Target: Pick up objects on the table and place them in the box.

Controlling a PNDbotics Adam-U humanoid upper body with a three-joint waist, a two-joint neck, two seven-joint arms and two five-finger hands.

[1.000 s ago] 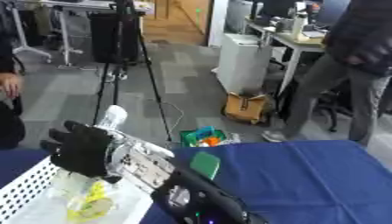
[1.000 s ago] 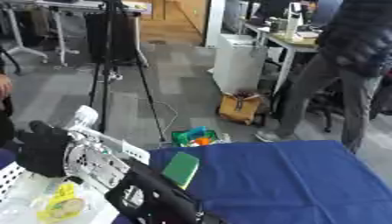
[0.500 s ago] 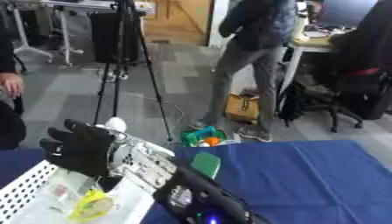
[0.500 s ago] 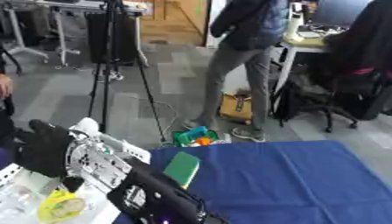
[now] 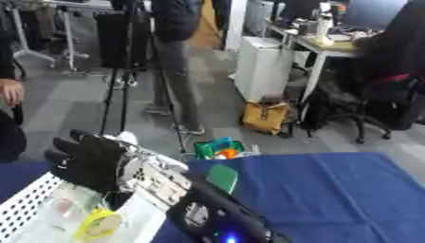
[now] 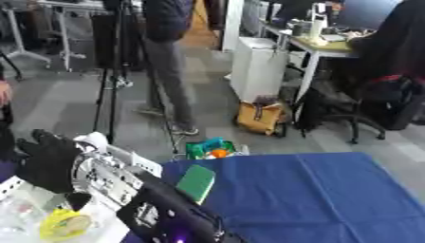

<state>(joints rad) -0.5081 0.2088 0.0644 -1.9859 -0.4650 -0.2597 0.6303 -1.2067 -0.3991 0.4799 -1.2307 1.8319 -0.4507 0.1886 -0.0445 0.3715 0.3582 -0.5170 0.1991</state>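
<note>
My right hand (image 5: 87, 161), black, hovers over the white mesh box (image 5: 23, 209) at the lower left; its back faces me and its fingers are spread and relaxed, holding nothing that I can see. Its silver and black forearm (image 5: 179, 190) crosses in from the bottom middle. Inside the box lie a yellow roll (image 5: 98, 225) and a clear plastic thing (image 5: 60, 209). A flat green object (image 6: 196, 182) lies on the blue table (image 5: 332, 190), right beside the forearm. My left hand shows in neither view.
The blue tablecloth stretches to the right of the arm. Beyond the table's far edge, on the floor, sit a green bin with colourful things (image 5: 220, 148) and a tan bag (image 5: 265, 117). A tripod (image 5: 124, 85) and people stand further back.
The hand and the green object stay where they were; the things in the box have shifted a little. People behind the table have walked leftward.
</note>
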